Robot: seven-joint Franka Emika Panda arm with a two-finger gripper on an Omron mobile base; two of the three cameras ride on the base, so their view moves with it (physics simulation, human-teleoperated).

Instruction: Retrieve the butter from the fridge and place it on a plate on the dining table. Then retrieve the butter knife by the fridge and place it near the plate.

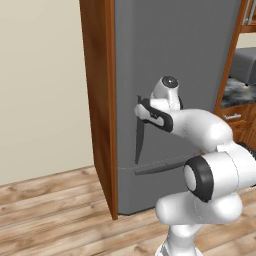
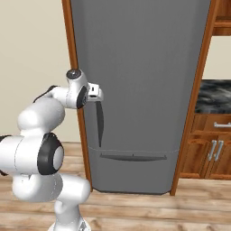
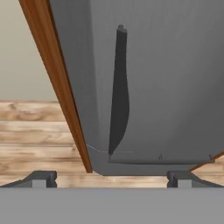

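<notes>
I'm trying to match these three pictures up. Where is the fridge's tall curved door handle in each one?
Left base view: door handle, centre, just left of the arm.
Right base view, left of centre, below the end effector.
Hand view, centre, upright.
Shared landmark: wood side panel left of the handle.

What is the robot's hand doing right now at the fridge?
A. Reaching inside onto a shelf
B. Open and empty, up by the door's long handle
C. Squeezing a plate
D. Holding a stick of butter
B. The gripper has its finger tips spread wide with nothing between them, and it faces the dark curved handle of the fridge, whose door is closed.
</notes>
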